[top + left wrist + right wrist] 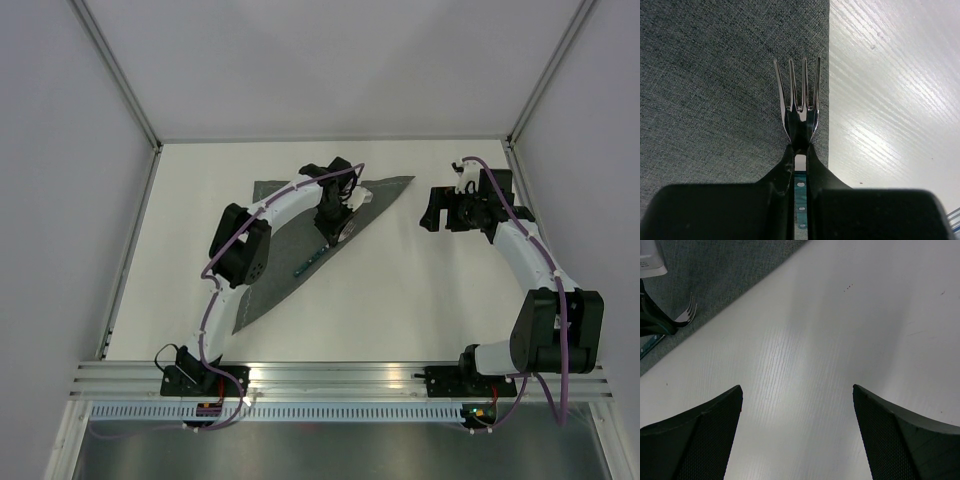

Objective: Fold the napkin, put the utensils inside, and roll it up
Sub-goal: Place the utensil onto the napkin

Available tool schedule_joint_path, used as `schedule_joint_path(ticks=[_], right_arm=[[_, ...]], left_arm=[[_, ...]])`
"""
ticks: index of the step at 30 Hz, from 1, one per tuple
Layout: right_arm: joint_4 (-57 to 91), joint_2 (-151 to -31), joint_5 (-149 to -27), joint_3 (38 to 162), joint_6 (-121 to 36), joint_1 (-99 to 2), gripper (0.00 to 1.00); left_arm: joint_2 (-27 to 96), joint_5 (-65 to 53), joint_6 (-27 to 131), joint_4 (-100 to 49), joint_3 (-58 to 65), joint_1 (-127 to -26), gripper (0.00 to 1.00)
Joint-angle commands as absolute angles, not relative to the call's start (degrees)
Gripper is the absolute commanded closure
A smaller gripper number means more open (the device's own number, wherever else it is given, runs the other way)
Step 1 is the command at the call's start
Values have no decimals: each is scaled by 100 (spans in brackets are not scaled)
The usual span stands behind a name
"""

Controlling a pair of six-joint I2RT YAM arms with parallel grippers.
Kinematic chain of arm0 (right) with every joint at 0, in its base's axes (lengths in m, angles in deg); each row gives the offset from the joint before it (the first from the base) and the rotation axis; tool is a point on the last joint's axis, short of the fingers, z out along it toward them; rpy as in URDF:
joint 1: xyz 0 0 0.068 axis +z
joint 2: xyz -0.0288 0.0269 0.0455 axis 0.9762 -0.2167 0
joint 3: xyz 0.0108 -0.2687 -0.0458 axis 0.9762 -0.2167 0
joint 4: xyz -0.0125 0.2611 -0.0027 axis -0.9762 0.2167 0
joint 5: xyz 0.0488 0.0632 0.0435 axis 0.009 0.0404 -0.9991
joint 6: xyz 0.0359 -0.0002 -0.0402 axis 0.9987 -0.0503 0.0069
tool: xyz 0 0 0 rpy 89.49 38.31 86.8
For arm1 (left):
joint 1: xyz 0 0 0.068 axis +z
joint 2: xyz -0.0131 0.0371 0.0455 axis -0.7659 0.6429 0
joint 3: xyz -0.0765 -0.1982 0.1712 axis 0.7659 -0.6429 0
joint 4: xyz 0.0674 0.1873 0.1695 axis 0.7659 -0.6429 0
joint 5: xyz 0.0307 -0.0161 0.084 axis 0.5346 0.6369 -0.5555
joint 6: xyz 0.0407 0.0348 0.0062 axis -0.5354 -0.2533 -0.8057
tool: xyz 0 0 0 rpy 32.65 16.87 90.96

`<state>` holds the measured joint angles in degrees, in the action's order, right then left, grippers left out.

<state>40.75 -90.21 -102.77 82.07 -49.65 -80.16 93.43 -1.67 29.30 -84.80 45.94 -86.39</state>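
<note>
Left fingers [782,175] tight on fork [800,110] over napkin [715,90]

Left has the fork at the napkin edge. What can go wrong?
1. The fork tines sit right at the napkin edge by bare table; released here, it may land partly off the cloth.
2. The right gripper hangs open off the napkin, so nothing pins it if the left gripper drags.

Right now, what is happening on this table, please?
The left pincer is shut on a fork at its neck, holding it over the dark grey napkin, close to the cloth's edge. The napkin lies folded into a triangle. The right pincer hangs open above the white table, holding nothing.
</note>
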Motion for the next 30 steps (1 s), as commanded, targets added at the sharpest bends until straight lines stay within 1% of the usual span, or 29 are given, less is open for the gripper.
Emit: schedule_joint_path(ticks=[1, 24, 29, 30], right_arm=[[3985, -8900, -10216, 8333, -5032, -8048, 5], [4003, -8909, -10251, 8333, -5050, -8083, 5], [3985, -8891, -10260, 8341, -5050, -8100, 5], [3994, -8900, -10268, 8333, -5041, -8092, 5]], left_arm=[[9439, -25, 2735, -8643, 4968, -8655, 98], [9694, -104, 2936, -8678, 5188, -8655, 98], [9694, -122, 2981, -8678, 5197, -8655, 92], [9686, -130, 2989, -8678, 5197, -8655, 90]])
